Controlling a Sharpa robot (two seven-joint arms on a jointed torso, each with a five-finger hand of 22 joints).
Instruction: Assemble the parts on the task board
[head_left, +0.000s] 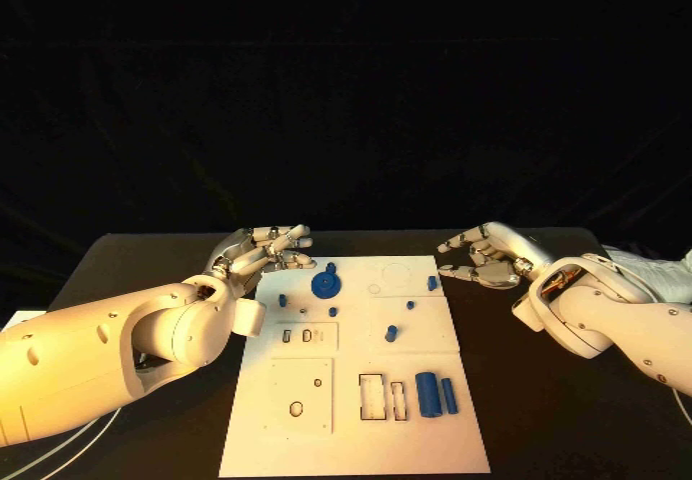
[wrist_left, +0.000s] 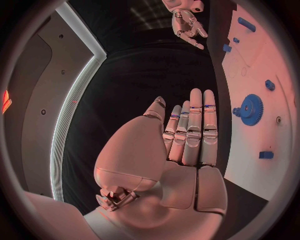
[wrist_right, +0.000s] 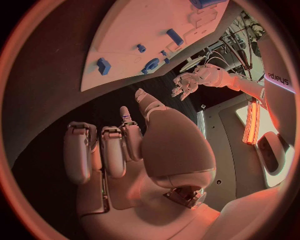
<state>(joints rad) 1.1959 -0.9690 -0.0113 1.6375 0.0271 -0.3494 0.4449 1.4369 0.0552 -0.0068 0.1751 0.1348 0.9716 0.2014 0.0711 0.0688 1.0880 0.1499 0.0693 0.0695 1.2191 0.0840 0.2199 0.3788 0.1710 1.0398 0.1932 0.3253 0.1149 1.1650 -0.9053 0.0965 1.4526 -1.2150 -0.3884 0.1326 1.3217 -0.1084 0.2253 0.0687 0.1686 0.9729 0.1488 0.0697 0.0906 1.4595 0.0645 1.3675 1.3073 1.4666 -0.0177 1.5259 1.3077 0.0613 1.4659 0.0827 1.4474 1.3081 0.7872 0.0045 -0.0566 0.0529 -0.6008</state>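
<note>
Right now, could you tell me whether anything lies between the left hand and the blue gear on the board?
Nothing visible does. The left hand hovers open off the task board's far left corner, and only bare white plate separates it from the blue gear.

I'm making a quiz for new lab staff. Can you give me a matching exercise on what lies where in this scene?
Things:
1. blue gear
2. large blue cylinder
3. left robot hand
4. right robot hand

Places:
A. near part of the task board
B. off the board's far left corner
C. far part of the board
D. off the board's far right corner

Pairs: 1-C, 2-A, 3-B, 4-D
</note>
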